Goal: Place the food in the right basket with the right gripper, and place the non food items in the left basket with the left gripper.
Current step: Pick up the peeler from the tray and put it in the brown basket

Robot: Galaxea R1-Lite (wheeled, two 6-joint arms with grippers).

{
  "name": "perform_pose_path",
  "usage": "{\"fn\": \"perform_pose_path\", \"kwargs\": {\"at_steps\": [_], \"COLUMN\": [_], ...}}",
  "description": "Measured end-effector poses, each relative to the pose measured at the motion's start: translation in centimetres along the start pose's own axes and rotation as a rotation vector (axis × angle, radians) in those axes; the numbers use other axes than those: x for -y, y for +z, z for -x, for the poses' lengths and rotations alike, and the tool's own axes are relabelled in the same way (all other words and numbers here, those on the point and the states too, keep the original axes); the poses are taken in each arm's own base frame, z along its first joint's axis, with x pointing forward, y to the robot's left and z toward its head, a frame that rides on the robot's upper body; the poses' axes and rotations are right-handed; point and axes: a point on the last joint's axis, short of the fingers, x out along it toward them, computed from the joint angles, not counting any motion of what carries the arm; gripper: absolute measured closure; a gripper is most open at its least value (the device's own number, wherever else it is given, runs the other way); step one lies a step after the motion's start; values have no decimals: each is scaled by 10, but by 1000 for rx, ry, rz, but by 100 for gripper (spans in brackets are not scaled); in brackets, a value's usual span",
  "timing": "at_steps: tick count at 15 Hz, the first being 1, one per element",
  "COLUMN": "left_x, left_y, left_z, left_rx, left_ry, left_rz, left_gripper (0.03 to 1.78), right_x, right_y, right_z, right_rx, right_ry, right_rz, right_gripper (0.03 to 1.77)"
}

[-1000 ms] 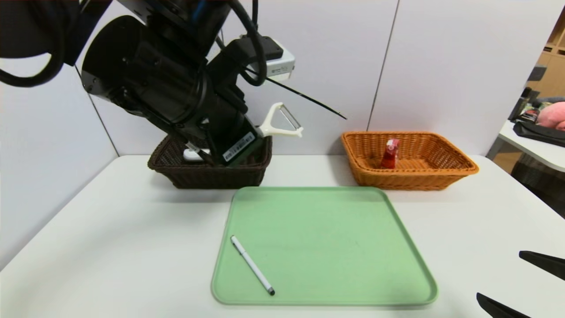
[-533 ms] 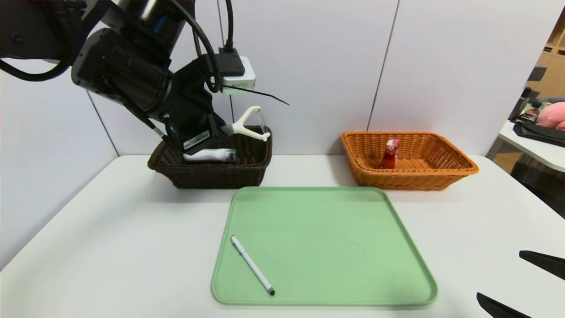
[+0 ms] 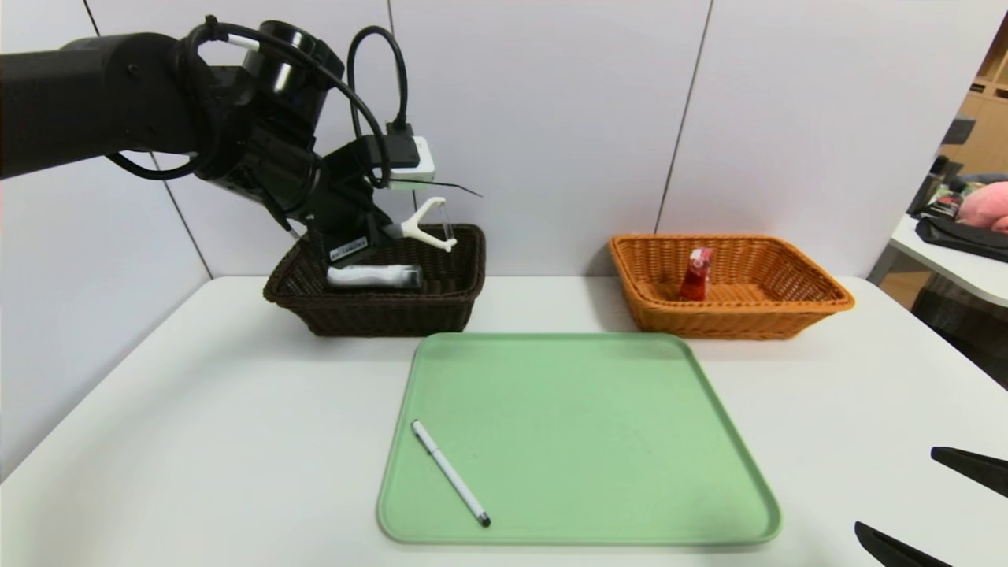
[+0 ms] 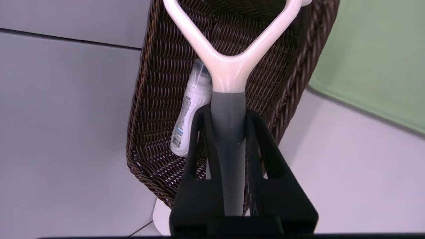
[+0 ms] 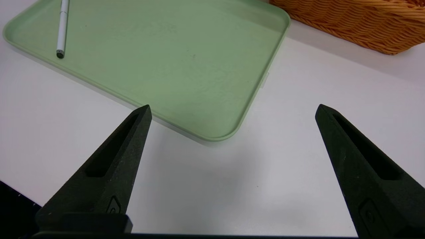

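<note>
White table (image 3: 197,441) (tray (image 3: 709,441), two baskets)

The peeler (image 4: 229,66) loses its blade past the left wrist view's edge — the white bottle (image 4: 191,116) sits partly behind its handle; the right gripper (image 3: 945,504) shows only fingertips.

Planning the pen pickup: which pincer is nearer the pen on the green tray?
Left. The right pincer hovers open beside the tray's near right corner; the left pincer, holding the peeler, is over the dark basket, beyond the pen.

A white table (image 3: 197,441) stands before grey wall panels (image 3: 551,118); clutter sits far right (image 3: 972,209).
</note>
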Motion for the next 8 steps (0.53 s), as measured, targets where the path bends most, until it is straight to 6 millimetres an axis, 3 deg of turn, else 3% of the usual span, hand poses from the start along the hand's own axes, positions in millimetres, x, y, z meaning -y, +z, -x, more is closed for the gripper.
{"fn": "perform_pose_path", "kwargs": {"at_steps": [8], "left_x": [-7], "left_y": [-23], "left_z": [-54], "left_rx": [-36], "left_ry": [7], "left_rz": [-131], "left_gripper": [157], "right_x": [0], "right_y": [2], "right_z": [0], "right_rx": [4], "right_ry": [0], "right_rz": [1], "right_gripper": [10]}}
